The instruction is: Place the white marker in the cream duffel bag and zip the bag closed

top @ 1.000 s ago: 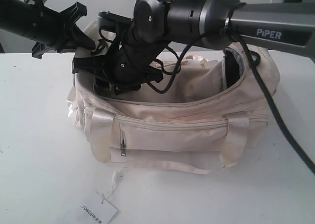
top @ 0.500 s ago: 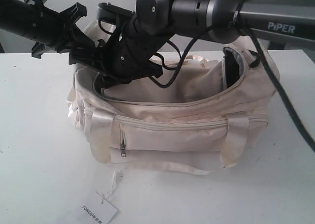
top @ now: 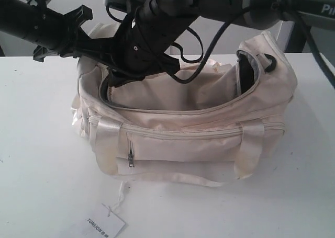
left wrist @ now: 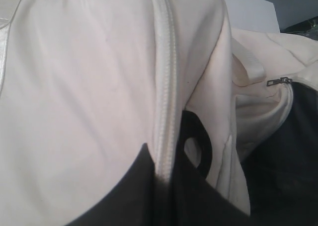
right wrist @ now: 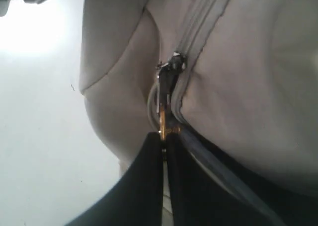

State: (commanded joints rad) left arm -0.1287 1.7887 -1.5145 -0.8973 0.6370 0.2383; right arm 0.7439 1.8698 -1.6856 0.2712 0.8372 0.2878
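Your right end effector [right wrist: 163,136] was pinched shut on the zipper pull [right wrist: 160,104]. The left end effector [left wrist: 164,164] clamped the cream duffel bag [top: 188,138] at its seam. Fabric looked soft and floppy, so it likely needed tension.

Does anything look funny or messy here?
The soft cream fabric duffel bag sags with its curved top zipper gaping open, dark lining showing. Its white paper tag lies out on the white table in front.

The cream duffel bag [top: 199,138] sits unzipped on the white table [top: 42,170], paper tag [top: 102,225] nearby.
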